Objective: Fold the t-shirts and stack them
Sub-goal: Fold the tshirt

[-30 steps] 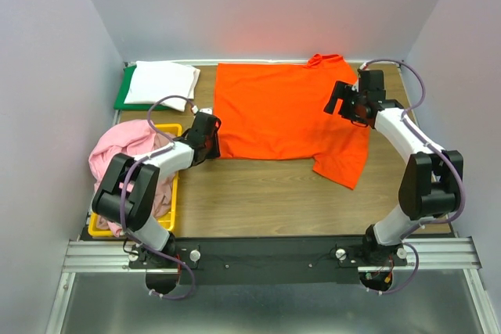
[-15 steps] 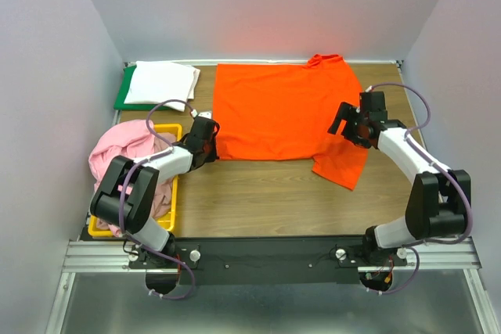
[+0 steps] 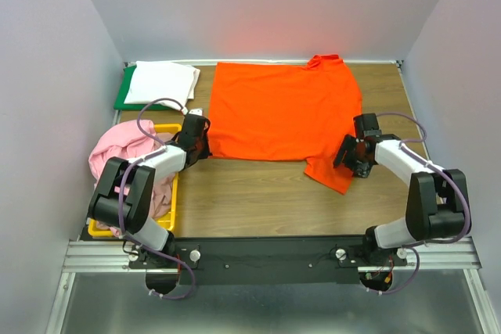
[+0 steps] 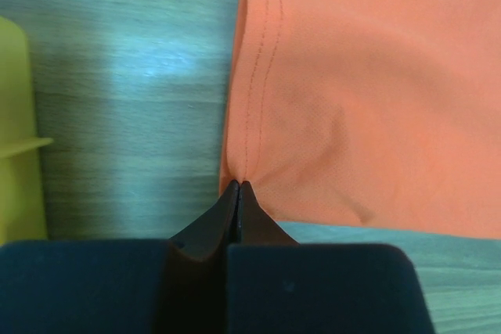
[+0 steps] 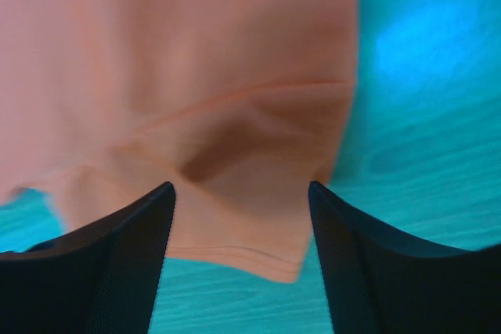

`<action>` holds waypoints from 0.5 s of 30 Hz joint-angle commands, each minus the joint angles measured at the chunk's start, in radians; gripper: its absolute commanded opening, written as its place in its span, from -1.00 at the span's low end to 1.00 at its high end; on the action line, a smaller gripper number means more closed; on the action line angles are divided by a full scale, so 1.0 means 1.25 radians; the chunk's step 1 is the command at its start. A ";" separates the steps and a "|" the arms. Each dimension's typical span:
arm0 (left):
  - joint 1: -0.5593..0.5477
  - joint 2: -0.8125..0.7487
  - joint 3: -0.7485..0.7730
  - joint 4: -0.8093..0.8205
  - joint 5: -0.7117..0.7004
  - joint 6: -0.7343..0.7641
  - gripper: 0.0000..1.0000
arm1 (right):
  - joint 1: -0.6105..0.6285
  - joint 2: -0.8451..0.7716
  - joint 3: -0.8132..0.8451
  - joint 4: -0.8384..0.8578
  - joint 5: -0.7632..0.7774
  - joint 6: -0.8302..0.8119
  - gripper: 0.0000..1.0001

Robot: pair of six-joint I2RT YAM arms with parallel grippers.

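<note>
Item: 1 orange shirt (image 3: 282, 111), spread flat on bench (image 3: 250, 193). Soft, light, limp; likely bunches if dragged. Holds: left gripper (image 4: 237, 187) pinched on hem corner (image 4: 241, 168); right gripper (image 5: 241, 192) wide over sleeve (image 5: 235, 138). Best grips: corners, hems.

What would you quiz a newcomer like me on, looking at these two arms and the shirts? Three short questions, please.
1. True or false: the left gripper is shut on a corner of the orange t-shirt.
2. Pick one. The folded white t-shirt lies: A) on top of the orange t-shirt; B) on the green board; C) in the left gripper.
3. Fill in the blank: the right gripper, over the orange t-shirt's sleeve, is ___ (open or shut).

Key: 1 true; 2 B; 3 open.
</note>
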 commanded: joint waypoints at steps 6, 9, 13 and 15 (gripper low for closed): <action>0.034 0.014 0.016 0.030 0.030 0.021 -1.00 | -0.002 -0.002 -0.076 -0.089 -0.026 0.031 0.13; 0.033 0.019 0.016 0.047 0.035 0.022 -1.00 | -0.001 -0.023 -0.066 -0.104 -0.026 0.037 0.10; 0.034 0.019 0.016 0.048 0.041 0.022 -1.00 | 0.013 -0.053 -0.054 -0.150 -0.017 0.044 0.08; 0.033 0.021 0.019 0.050 0.045 0.021 -1.00 | 0.031 -0.060 -0.050 -0.176 -0.011 0.053 0.07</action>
